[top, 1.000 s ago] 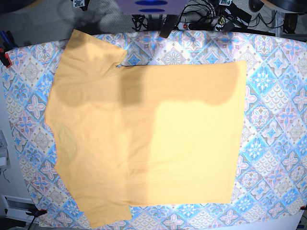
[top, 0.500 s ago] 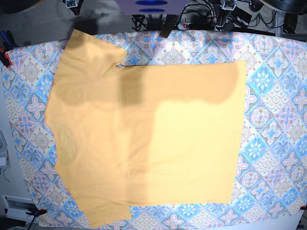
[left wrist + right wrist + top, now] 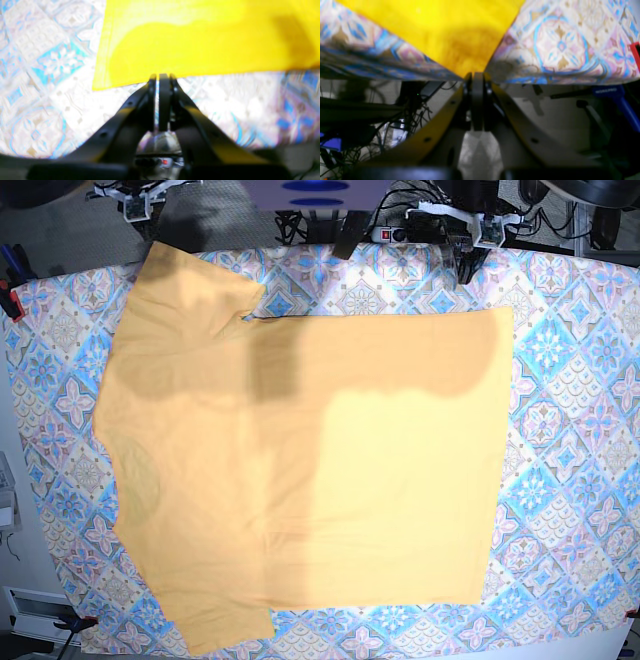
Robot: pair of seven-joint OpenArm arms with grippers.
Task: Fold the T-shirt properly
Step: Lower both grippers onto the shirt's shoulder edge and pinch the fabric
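On the patterned bench (image 3: 570,330) the T-shirt (image 3: 300,470) lay flat and unfolded, thin limp cloth I judged best pinched at hem corners or sleeve edges, while the left gripper (image 3: 160,76) and right gripper (image 3: 477,74) had jaws closed, empty.

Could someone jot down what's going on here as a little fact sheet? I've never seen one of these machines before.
Garment: yellow-orange T-shirt, spread flat, unfolded
Surface: blue-pink patterned tablecloth
T-shirt layout: sleeves toward the base view's left, straight hem on its right
Left gripper: fingers shut, empty, just short of the T-shirt's edge near a corner
Right gripper: fingers shut, empty, at the table's edge by a sleeve tip
Folding: not begun
Clutter: cables and a power strip behind the table
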